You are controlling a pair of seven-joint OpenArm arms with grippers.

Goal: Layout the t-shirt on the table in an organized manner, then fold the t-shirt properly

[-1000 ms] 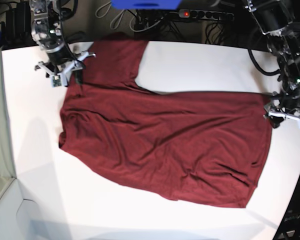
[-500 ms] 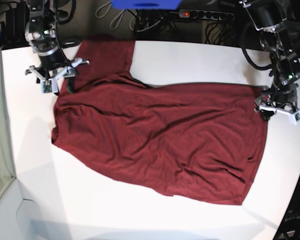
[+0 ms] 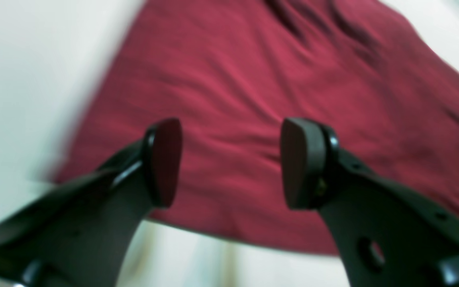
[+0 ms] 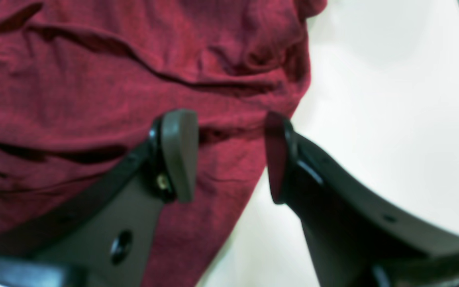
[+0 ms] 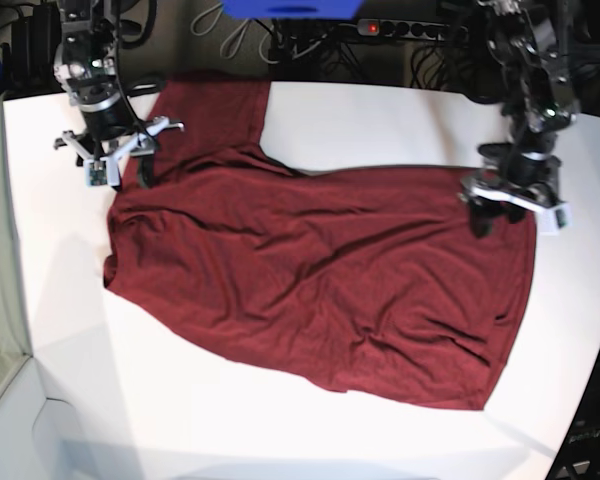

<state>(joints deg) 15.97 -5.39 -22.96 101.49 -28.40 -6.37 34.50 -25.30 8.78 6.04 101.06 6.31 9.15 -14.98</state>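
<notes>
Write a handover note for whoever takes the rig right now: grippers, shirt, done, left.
Left gripper: open, empty, over the t-shirt near its hem edge.
Right gripper: open, empty, over the shoulder edge of the shirt.
Shirt: spread on the table, one sleeve pointing to the far edge, wrinkles across the body.
Done: rough layout.
Left: smooth the wrinkles, then all folds.

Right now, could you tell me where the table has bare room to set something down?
The white table is bare along the near edge below the t-shirt, down the side strip beyond the collar end, and at the far middle between the sleeve and the left tool. It is crowded at the far corner, where the right tool hangs over the shoulder.
</notes>
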